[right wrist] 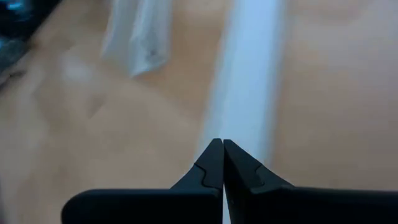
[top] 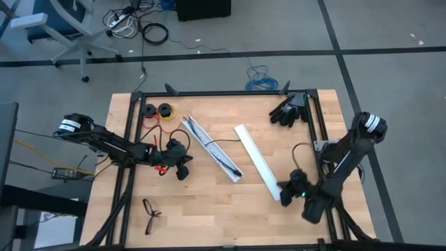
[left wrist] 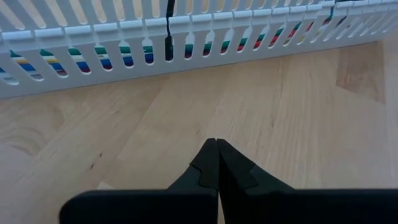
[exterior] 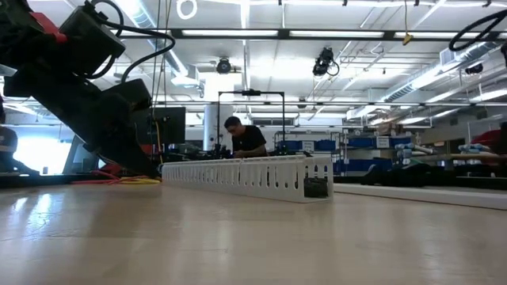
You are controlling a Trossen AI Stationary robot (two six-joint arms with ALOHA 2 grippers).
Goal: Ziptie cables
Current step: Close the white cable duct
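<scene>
Left claw (left wrist: 216, 144) closed and empty on the worktop (left wrist: 298, 118), cables (left wrist: 124, 55) inside the slotted white rail (left wrist: 81, 37) just ahead, right claw (right wrist: 217, 146) closed beside the second rail (right wrist: 245, 81).

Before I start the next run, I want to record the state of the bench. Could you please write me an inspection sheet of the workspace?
Surface: pale wooden table top in a black frame.
Job's things: coloured wires lie inside the slotted white plastic rail; thin black strip lies across that rail.
Clutter: plain white rail, two black spools with red and yellow wire, black glasses, black gloves.
Grippers: left gripper shut, empty, facing the slotted rail; right gripper shut, empty, at the plain rail's near end.
Cables: blue coil and black leads on the floor.
Surroundings: office chair; a person at a far bench.
</scene>
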